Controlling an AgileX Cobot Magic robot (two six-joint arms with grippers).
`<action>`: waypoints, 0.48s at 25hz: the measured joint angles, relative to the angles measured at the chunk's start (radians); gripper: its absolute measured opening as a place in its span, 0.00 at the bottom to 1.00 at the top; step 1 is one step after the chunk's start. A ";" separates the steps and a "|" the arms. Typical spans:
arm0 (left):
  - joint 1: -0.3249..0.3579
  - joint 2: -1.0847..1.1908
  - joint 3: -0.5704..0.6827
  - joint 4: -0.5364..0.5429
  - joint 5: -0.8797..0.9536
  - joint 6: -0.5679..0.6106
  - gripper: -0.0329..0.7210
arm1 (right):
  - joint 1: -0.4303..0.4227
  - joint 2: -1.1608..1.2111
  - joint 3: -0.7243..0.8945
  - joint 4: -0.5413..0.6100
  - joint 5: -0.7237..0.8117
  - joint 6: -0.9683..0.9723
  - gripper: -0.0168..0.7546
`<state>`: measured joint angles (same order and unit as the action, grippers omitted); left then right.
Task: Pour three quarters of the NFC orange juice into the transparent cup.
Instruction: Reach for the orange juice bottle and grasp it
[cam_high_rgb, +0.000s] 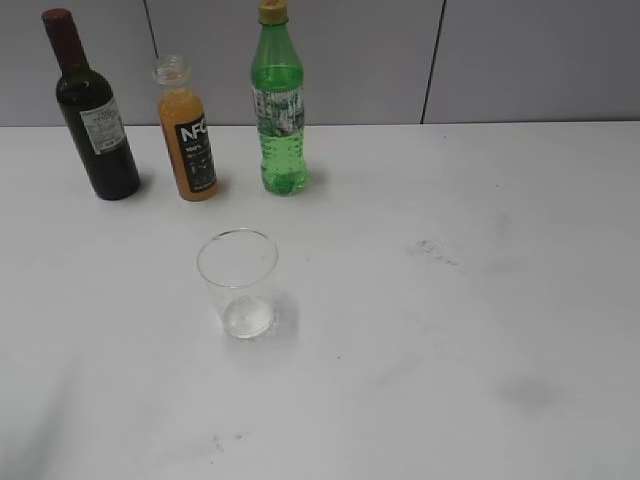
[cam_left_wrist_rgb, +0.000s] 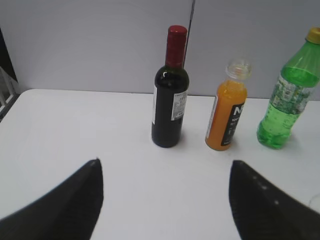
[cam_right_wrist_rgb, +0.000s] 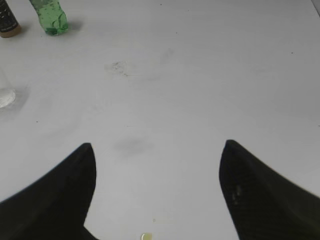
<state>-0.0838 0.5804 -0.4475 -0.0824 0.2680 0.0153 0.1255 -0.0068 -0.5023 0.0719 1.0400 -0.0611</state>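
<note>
The NFC orange juice (cam_high_rgb: 188, 140) stands uncapped at the back of the white table, between two other bottles. It also shows in the left wrist view (cam_left_wrist_rgb: 226, 117); only its base shows in the right wrist view (cam_right_wrist_rgb: 7, 22). The transparent cup (cam_high_rgb: 238, 284) stands empty in front of it, nearer the middle; its base shows at the left edge of the right wrist view (cam_right_wrist_rgb: 5, 96). My left gripper (cam_left_wrist_rgb: 165, 167) is open and empty, well short of the bottles. My right gripper (cam_right_wrist_rgb: 156, 150) is open and empty over bare table. Neither gripper shows in the exterior view.
A dark wine bottle (cam_high_rgb: 92, 112) stands left of the juice and a green soda bottle (cam_high_rgb: 280, 105) right of it. A grey wall runs behind the table. Smudges (cam_high_rgb: 435, 250) mark the right half of the table. A small yellowish spot (cam_right_wrist_rgb: 145, 236) lies under my right gripper.
</note>
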 joint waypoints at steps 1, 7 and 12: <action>0.000 0.060 0.001 0.000 -0.066 0.000 0.83 | 0.000 0.000 0.000 0.000 0.000 0.000 0.78; -0.070 0.361 0.001 0.063 -0.431 0.000 0.83 | 0.000 0.000 0.000 0.000 0.000 0.000 0.78; -0.146 0.601 0.001 0.082 -0.728 -0.001 0.83 | 0.000 0.000 0.000 0.001 0.000 0.000 0.78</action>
<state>-0.2296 1.1817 -0.4465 0.0000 -0.4596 0.0140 0.1255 -0.0068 -0.5023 0.0727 1.0400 -0.0611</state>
